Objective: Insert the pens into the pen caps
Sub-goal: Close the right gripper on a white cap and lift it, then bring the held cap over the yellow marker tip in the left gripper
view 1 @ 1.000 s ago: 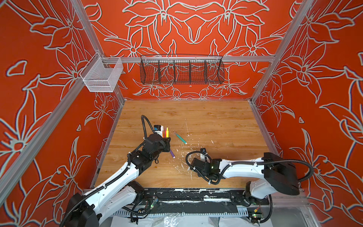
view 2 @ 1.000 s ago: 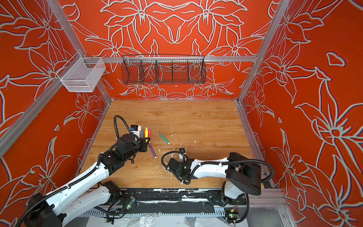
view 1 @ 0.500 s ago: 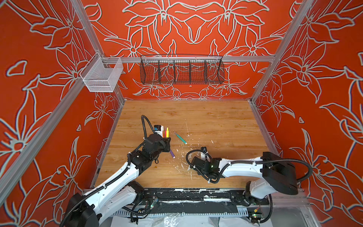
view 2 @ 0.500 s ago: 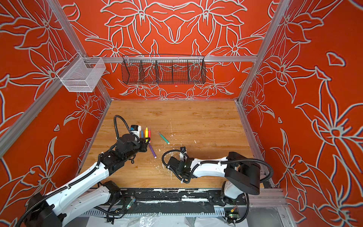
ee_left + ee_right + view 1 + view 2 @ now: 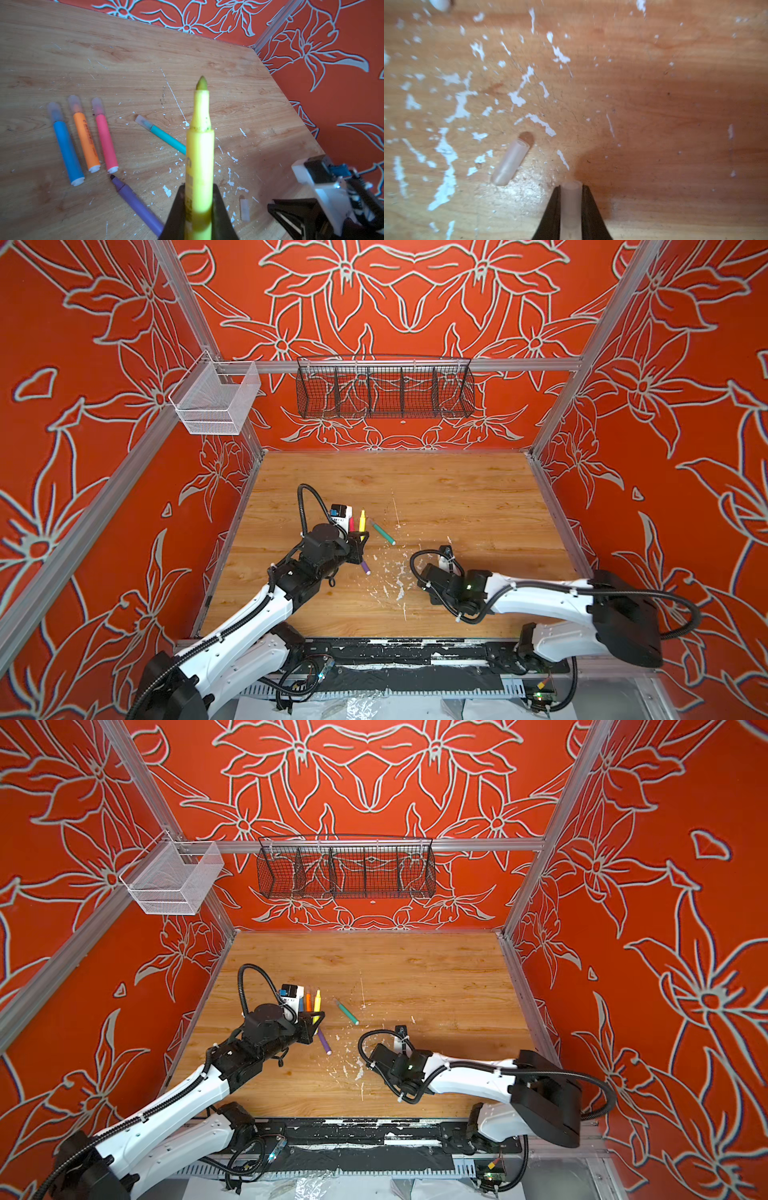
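Observation:
My left gripper [image 5: 198, 191] is shut on the yellow pen [image 5: 200, 145], whose bare tip points away from the wrist. The blue pen [image 5: 66, 149], orange pen [image 5: 86, 141] and pink pen [image 5: 105, 141] lie side by side with caps on. The green pen [image 5: 382, 532] lies capped to their right. Close to the left gripper lies the purple pen [image 5: 365, 567], uncapped. My right gripper [image 5: 571, 187] is shut on a translucent pen cap [image 5: 570, 199], low over the table. A second loose cap [image 5: 510, 162] lies on the wood beside it.
White flecks and scratches [image 5: 395, 572] cover the wooden floor [image 5: 457, 497] between the two arms. A black wire basket [image 5: 384, 387] hangs on the back wall. A white mesh basket [image 5: 216, 400] hangs at the left wall.
My right gripper has closed on the cap and the right arm has shifted slightly. The left arm has moved the yellow pen slightly to the right.

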You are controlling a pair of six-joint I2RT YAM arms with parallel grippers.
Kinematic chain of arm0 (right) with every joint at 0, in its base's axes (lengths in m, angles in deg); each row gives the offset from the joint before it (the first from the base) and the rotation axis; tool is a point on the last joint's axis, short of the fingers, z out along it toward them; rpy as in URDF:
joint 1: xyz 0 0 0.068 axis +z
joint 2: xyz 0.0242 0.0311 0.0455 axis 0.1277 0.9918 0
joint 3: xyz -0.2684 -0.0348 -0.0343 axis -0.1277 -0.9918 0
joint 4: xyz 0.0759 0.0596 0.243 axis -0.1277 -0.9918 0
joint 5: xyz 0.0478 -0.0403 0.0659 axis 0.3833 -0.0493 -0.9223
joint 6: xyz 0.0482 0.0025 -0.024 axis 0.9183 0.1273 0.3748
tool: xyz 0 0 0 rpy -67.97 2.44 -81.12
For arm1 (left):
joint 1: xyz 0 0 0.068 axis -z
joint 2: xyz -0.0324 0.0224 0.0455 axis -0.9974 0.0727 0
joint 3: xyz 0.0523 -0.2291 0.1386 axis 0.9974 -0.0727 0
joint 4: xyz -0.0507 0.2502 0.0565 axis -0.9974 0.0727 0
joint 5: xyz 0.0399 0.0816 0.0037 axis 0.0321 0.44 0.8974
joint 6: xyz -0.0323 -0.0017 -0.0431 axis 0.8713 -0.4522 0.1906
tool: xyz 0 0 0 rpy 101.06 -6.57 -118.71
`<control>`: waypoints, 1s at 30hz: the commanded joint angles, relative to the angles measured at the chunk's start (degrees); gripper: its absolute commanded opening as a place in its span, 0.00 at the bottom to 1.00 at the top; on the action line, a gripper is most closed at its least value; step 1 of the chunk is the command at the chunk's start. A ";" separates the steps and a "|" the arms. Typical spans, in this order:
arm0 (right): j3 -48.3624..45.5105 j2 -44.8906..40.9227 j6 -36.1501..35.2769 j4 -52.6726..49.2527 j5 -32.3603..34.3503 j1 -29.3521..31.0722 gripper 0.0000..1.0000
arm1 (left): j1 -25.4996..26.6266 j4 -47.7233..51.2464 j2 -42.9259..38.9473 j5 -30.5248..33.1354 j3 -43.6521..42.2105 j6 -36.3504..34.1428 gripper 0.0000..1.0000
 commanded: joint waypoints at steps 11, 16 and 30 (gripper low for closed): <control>6.33 -21.75 -8.21 -1.39 8.03 -1.79 0.00 | 6.55 -10.32 -3.41 -9.76 -2.92 -5.74 0.00; 9.71 -24.16 -11.55 3.82 8.18 -1.79 0.00 | 8.03 -11.86 -2.65 -11.81 -2.92 -6.70 0.00; 7.75 -20.49 -12.19 28.31 3.71 -1.79 0.00 | 9.53 -13.34 -0.99 -14.28 -2.73 -7.58 0.00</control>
